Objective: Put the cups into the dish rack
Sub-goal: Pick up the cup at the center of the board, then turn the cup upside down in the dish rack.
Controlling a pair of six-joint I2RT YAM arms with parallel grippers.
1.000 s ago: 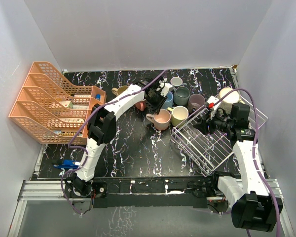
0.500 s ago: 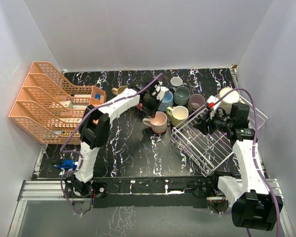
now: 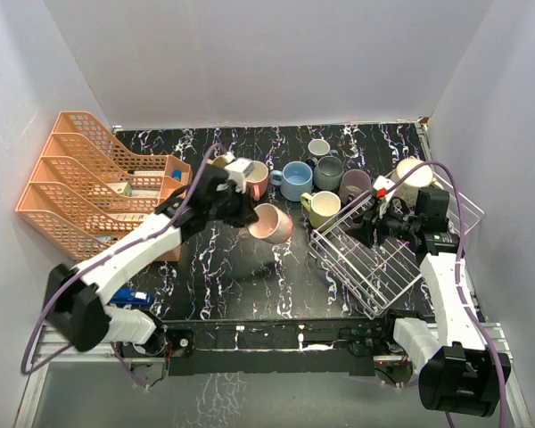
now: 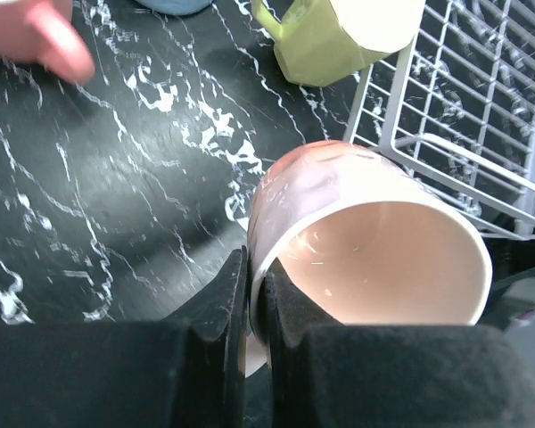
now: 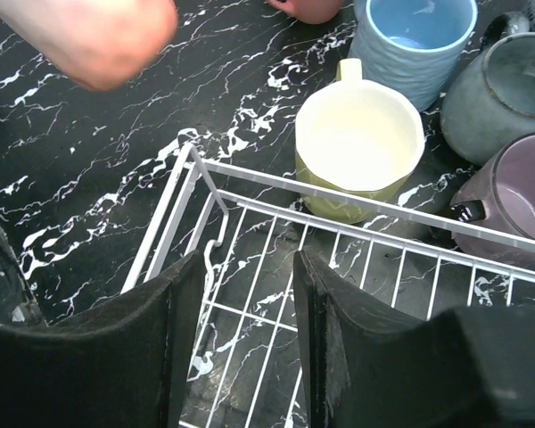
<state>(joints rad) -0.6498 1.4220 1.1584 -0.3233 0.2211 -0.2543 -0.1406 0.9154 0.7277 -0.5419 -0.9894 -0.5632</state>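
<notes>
Left gripper [image 4: 250, 308]: the black fingers were pressed together on the thin wall of the peach mug [image 4: 366, 241], one inside the rim and one outside.
Peach mug: glossy ceramic and round, with a pale cream inside. It was tipped on its side with the mouth facing the wrist camera. It sat at the centre of the top view [image 3: 269, 223], left of the dish rack [image 3: 357, 267] and not touching it.
Right gripper [image 5: 245, 330]: the broad matte black fingers stood spread over a corner of the rack, with only wire grid showing between them.
Dish rack: thin white wire in a rectangular grid with low sides, right of centre in the top view. Its rim wire [image 5: 276, 183] ran just beside the green mug.
Green mug [image 5: 358, 143]: faceted yellow-green walls, pale inside, upright against the rack's outer edge.
Blue mug [image 5: 415, 40]: ribbed sky-blue wall, upright, just above the green one.
Grey-teal mug [image 5: 508, 89]: dull glaze, upper right of the right wrist view.
Mauve mug [image 5: 517, 192]: smooth, close against the rack's rim.
Pink mug [image 3: 254, 178]: upright, upper centre of the top view, beside the left arm.
Table [image 3: 214, 267]: black marble-look surface with white veins.
Orange organizer [image 3: 80, 187]: tiered plastic lattice at the left of the top view.
</notes>
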